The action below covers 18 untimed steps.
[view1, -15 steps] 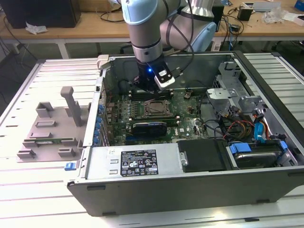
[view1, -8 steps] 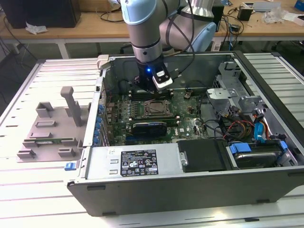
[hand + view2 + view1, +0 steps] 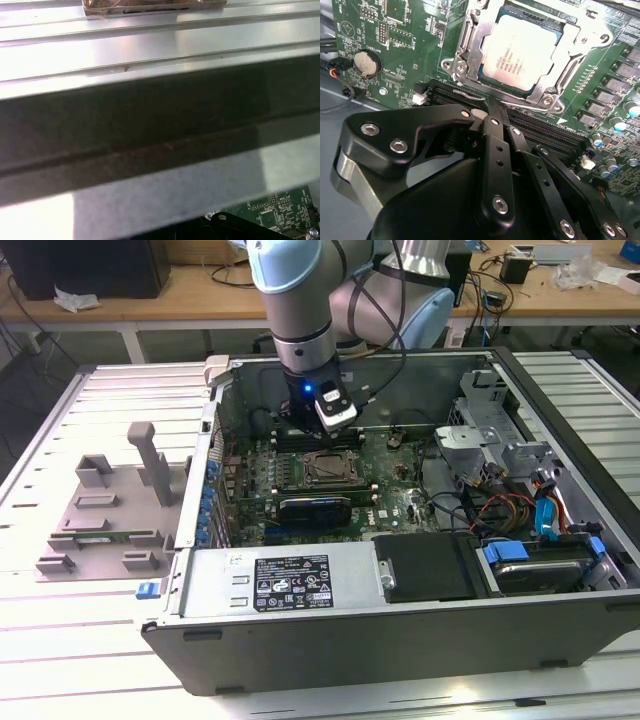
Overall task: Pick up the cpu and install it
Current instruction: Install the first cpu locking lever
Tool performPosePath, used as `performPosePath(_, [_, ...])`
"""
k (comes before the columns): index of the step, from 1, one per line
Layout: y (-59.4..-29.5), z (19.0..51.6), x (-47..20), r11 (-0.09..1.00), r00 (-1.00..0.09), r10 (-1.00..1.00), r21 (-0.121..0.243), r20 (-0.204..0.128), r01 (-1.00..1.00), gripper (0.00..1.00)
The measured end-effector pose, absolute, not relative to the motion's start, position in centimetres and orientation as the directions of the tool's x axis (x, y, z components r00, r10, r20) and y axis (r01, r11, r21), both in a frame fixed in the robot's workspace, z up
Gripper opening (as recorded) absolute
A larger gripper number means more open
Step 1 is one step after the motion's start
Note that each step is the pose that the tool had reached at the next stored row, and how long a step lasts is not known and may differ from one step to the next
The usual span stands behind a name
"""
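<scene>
— What is the biggest thing on the worktop (image 3: pixel 60 660)?

— An open computer case (image 3: pixel 400 635), lying on its side on the ribbed metal surface. The green motherboard (image 3: pixel 390 475) faces up inside it, with a power supply (image 3: pixel 285 585) along the near wall and a drive bay with blue tabs (image 3: pixel 530 565) toward the exterior view's right. A long black expansion card (image 3: pixel 315 508) sits on the board just in front of the socket.

— And outside the case?

— A grey plastic fixture (image 3: pixel 110 510) lies on the worktop to the exterior view's left, well apart from the arm.

— Where is the arm?

— The Universal Robots arm (image 3: pixel 295 295) reaches down into the case from the far side, and its gripper (image 3: pixel 325 425) hangs over the memory slots (image 3: pixel 540 132), just behind the metal-framed socket (image 3: pixel 470 60).

— Is it holding anything?

— No. In the second wrist view the jaws are pressed together to a narrow tip with nothing between them; that tip of the gripper (image 3: pixel 492 107) is near the socket's edge.

— So where is the cpu?

— The cpu (image 3: pixel 522 50) lies flat inside the socket, its silvery top facing up, framed by the metal bracket. A coin cell battery (image 3: pixel 366 63) sits on the board off to one side.
</scene>
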State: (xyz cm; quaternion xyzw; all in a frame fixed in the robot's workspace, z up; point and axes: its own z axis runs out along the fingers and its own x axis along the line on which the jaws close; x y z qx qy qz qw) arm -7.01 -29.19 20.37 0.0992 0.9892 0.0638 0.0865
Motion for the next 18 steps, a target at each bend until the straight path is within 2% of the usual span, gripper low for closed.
performPosePath(18, [-29.13, 19.69, -7.05, 0.968, -0.959, 0.23, 0.141, -0.169, 0.207, 0.11])
